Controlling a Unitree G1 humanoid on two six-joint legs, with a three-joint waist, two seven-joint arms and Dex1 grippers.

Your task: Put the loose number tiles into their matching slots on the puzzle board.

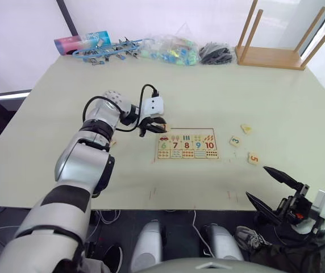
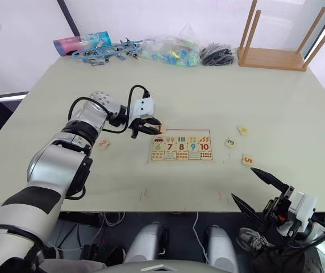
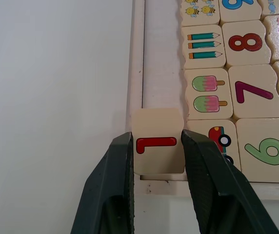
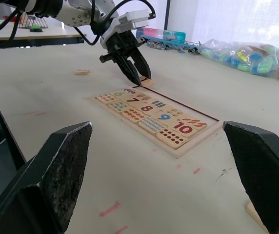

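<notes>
Five loose number tiles: 1 (image 3: 158, 146), 2 (image 2: 102, 144), 3 (image 1: 235, 141), 5 (image 1: 253, 158), one unreadable (image 1: 246, 129); one puzzle board (image 1: 187, 154).

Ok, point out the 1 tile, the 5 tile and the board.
1 tile (image 3: 158, 141), left wrist view, on its red digit.
5 tile (image 1: 254, 158), left eye view, on its face.
board (image 2: 182, 130), right eye view, on its empty far row.
</notes>
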